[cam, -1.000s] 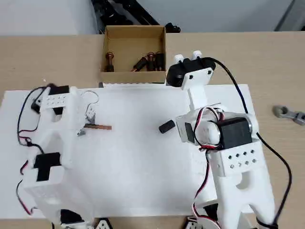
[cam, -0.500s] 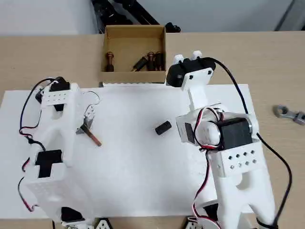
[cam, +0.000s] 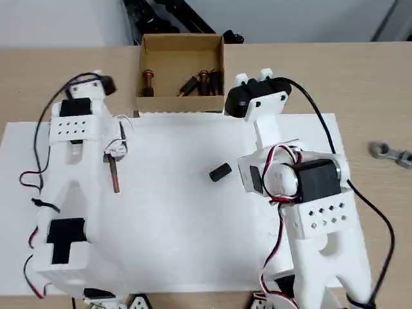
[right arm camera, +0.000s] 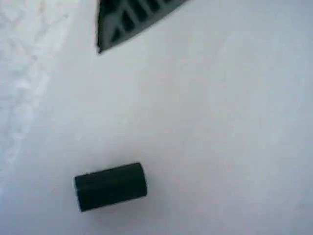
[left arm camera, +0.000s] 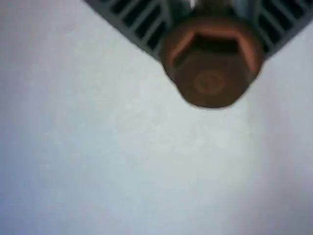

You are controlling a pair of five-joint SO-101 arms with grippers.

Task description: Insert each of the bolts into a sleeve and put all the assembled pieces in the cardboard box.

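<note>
You're holding the copper bolt (cam: 114, 175) clamped in the left gripper (cam: 116, 153) over the white mat (cam: 180, 225). The black sleeve (cam: 220, 172) is lying well apart, so be lining shank with bore before pushing.

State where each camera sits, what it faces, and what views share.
High view: fixed above the table, facing down on left arm, right arm, cardboard box.
Left wrist view: on the left arm, facing along the left hand at the bolt it grips.
Right wrist view: on the right arm, facing down at the sleeve past the right hand.
Shared: the high view also shows bolt and sleeve.
</note>
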